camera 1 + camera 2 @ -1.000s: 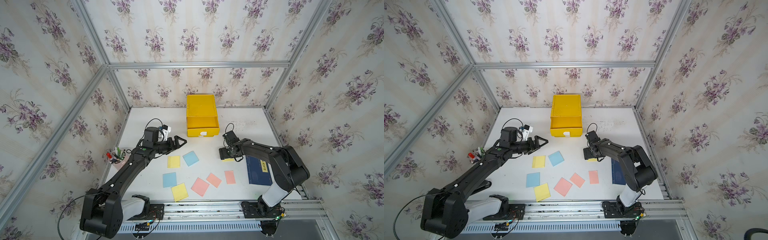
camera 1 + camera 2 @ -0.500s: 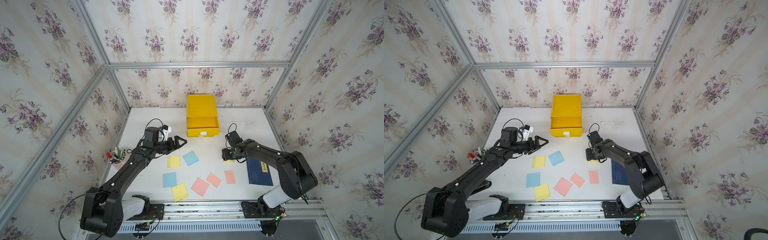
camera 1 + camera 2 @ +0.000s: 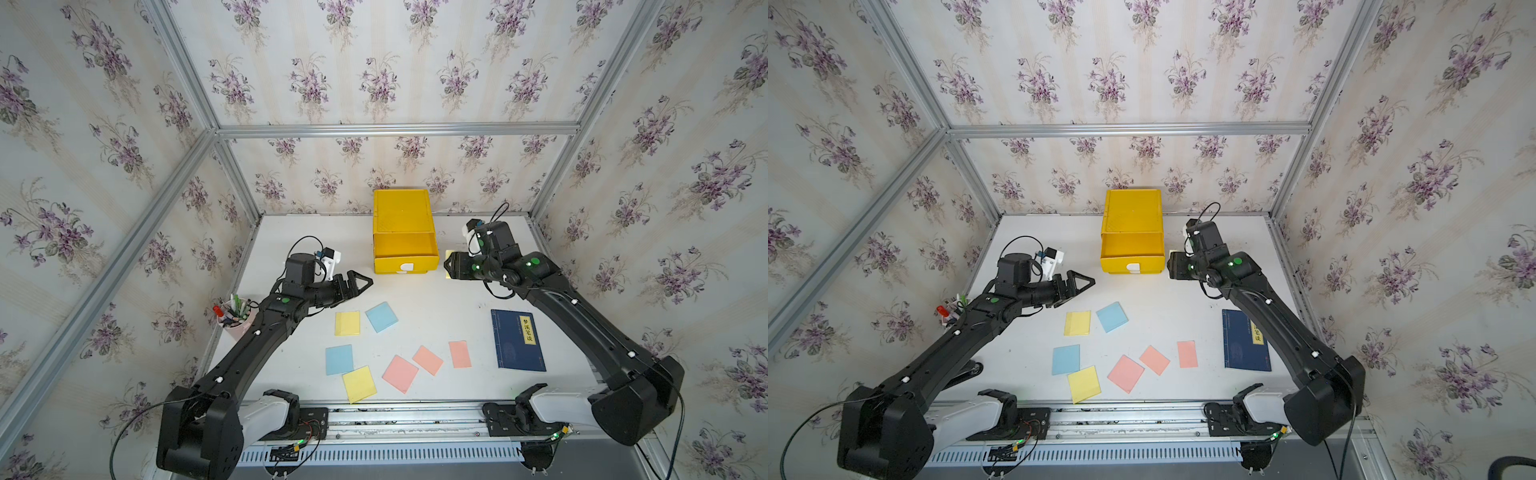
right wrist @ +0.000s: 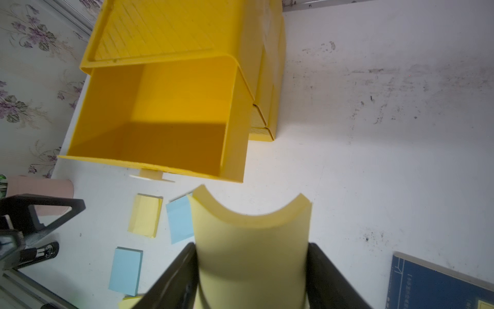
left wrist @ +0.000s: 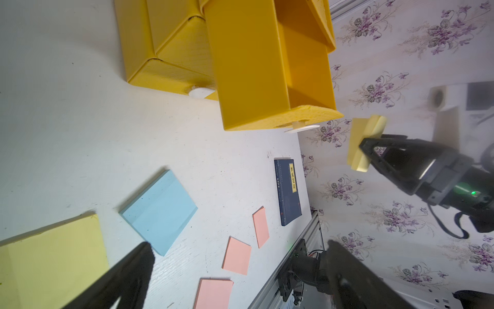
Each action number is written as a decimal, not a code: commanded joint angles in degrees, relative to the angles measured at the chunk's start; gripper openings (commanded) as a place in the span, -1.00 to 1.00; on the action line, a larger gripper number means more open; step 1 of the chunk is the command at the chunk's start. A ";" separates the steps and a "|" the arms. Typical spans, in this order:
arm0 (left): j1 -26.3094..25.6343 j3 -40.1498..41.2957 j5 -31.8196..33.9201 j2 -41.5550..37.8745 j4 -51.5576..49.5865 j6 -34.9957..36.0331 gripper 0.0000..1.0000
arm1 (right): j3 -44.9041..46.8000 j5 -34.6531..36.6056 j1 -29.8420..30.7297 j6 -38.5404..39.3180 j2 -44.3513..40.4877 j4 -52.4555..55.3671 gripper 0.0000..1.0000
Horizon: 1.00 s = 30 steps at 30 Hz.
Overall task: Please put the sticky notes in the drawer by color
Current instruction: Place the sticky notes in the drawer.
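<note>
Cream wallpaper (image 3: 374,62) strewn with purple flower sprigs on every wall, bare aluminium frame bars (image 3: 395,129) along the corners, scuffed white tabletop (image 3: 457,299), slotted grey rail (image 3: 415,455) across its front edge, soft even light

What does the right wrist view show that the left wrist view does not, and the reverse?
Only the right wrist view shows the pink cup and the whole inside of the open top drawer, with nothing in it. Only the left wrist view shows the three pink sticky notes on the table. Both show the right gripper shut on a bent yellow sticky note, the blue book and one light blue sticky note.
</note>
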<state>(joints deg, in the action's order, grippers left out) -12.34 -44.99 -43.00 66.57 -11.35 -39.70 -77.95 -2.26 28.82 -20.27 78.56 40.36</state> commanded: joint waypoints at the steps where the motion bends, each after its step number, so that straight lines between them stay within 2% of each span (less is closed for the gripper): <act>1: -0.03 -0.36 2.03 -0.47 -1.84 1.59 0.97 | -6.75 -0.17 1.52 -1.15 4.14 2.32 0.29; 2: -0.04 -0.35 2.38 -0.47 -1.99 1.73 0.97 | -9.54 0.31 4.45 -1.30 6.16 2.84 0.30; 4: 0.03 -0.19 2.74 -0.49 -2.29 1.90 0.97 | -14.15 1.73 5.90 -1.50 9.85 3.63 0.30; 9: -0.02 0.58 3.30 -0.97 -2.80 2.09 0.97 | -21.68 5.13 6.42 -1.63 17.61 5.33 0.31; 18: -0.05 1.85 3.77 -2.14 -2.89 2.04 0.98 | -25.13 8.27 6.43 -0.96 24.38 6.57 0.35; 25: -0.19 1.61 4.06 -1.73 -2.74 1.88 0.97 | -26.25 10.96 7.37 -0.59 26.08 8.14 0.36; 30: -0.45 0.54 6.86 -1.74 -6.44 3.41 0.98 | -29.59 11.76 8.81 0.14 28.56 12.56 0.43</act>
<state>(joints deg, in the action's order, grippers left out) -12.75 -43.72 -38.37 64.88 -15.51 -37.87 -106.50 8.01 36.82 -20.97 106.54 49.36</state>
